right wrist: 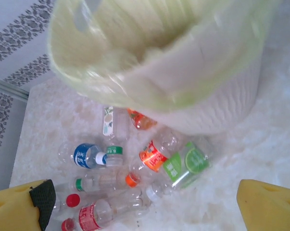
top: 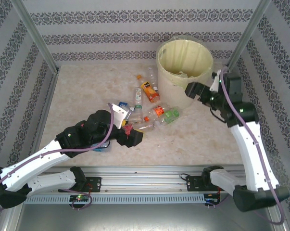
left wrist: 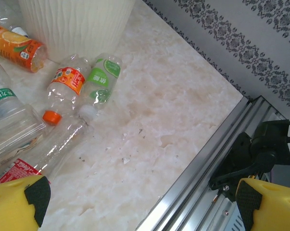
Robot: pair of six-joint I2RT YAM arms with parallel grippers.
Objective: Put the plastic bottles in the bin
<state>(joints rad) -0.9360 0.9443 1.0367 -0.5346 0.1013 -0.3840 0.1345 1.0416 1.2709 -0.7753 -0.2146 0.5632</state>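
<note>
While both stand released and empty, the left end effector (top: 133, 136) sits at the near end of the heap of small clear plastic bottles (top: 154, 111) in the middle of the bench (top: 207, 139). The right end effector (top: 192, 90) hovers beside the large round cream-white bin (top: 170, 83), yellow-lined, near the far edge, with the bottles lying at its foot.

The bin (right wrist: 217, 106) is blurred in the right wrist view — its far rim cut off.
</note>
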